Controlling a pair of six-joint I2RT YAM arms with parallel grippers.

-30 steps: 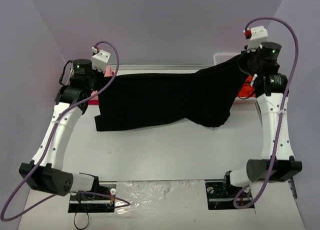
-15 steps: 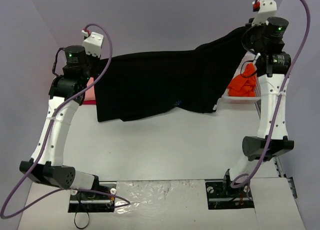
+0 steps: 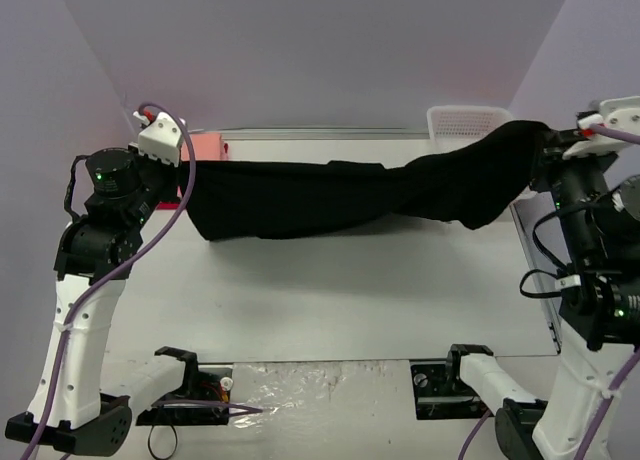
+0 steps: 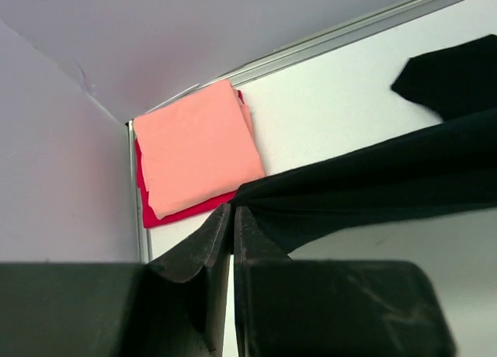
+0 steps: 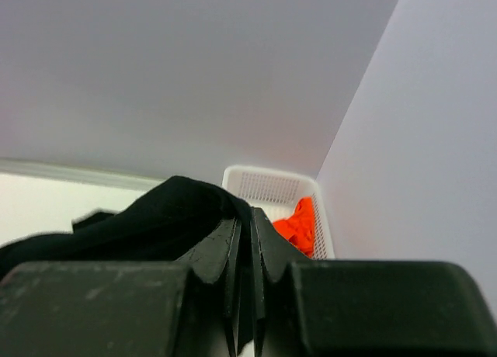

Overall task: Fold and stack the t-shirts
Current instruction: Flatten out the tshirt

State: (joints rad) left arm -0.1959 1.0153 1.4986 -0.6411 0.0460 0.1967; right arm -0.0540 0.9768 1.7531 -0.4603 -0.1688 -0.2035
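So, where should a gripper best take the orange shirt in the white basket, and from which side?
Probably the raised crumpled fold on top of the orange shirt, coming straight down from above: it lies bunched in a heap, no flat edge shows, and the white basket walls close off its sides.

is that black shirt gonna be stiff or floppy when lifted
Likely very floppy: the black t-shirt droops and wrinkles between the left gripper and right gripper. Probably light, since two small pinches at its ends hold it up. Released at one end, it would likely swing and bunch.
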